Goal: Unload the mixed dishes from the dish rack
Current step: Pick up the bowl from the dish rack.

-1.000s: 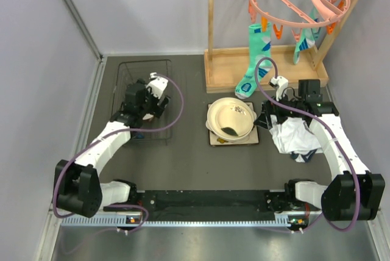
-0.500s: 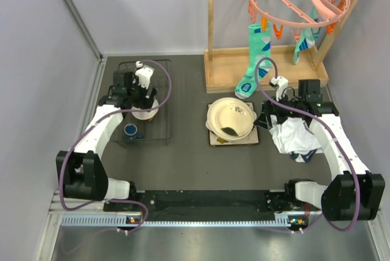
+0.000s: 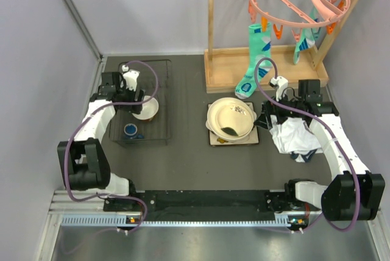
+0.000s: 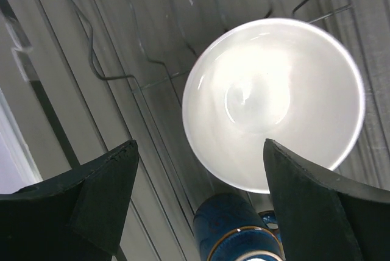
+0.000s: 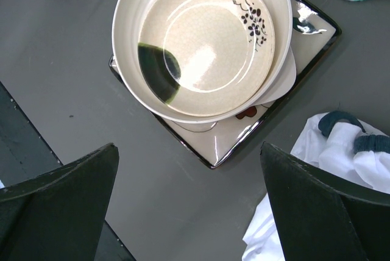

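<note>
We judge the unloading to be well over halfway. In the middle of the counter (image 3: 189,163) a cream bowl (image 5: 201,41) sits nested on a square plate (image 5: 204,145), with the edge of another pale dish showing between them at the right; we cannot tell which dish that is. This stack is well apart from the rack (image 3: 155,75), so we count those pieces as already out.

Two pieces are left in the rack as far as we can see: a white bowl (image 4: 274,102), upright and open to the camera, and a blue mug (image 4: 241,236) just beside it on the near side. We see no other dish among the wires, and no red mug anywhere in these views.

The left gripper (image 4: 200,148) hangs over the rack with its jaws spread wide and nothing between them. In its wrist view the bowl lies toward the right finger and the mug rim sits low between the two. We take the bowl as the step in hand, though the mug is just as close.

The right gripper (image 5: 189,146) hovers to the right of the stack, next to a white cloth (image 3: 295,136), jaws fully apart and holding nothing.

What remains, then, is to lift out the bowl and the mug and set them on the counter.
</note>
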Robot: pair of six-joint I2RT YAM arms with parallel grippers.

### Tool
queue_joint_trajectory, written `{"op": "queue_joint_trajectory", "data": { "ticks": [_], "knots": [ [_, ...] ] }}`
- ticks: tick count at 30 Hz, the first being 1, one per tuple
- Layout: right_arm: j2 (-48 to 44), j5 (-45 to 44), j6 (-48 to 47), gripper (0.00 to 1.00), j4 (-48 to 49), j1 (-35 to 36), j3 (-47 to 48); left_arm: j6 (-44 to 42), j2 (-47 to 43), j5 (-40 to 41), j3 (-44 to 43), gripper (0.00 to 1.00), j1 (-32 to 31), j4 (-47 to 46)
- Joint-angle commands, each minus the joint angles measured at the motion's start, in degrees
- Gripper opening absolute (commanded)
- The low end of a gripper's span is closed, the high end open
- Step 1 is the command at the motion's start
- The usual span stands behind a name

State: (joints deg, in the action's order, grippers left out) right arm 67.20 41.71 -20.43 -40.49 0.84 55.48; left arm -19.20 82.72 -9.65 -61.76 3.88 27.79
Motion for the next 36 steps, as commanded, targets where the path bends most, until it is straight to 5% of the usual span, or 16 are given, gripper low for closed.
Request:
{"op": "queue_joint_trajectory", "data": {
  "ticks": [1, 24, 36],
  "knots": [
    [-0.14, 1.79, -1.2, 0.99, 0.24, -0.49, 0.68, -0.13, 2.36, -2.3, -2.58, 0.86, 2.09, 0.33],
    [-0.31, 1.97, -1.37, 0.99, -0.03, -0.58, 0.85, 0.13, 13.08, -5.9, -7.15, 0.68, 3.15, 1.83],
    [-0.31, 1.71, -1.37, 0.99, 0.15, -0.58, 0.68, 0.83, 16.6, -9.69, -9.35, 0.49, 3.06, 4.02]
  ]
}}
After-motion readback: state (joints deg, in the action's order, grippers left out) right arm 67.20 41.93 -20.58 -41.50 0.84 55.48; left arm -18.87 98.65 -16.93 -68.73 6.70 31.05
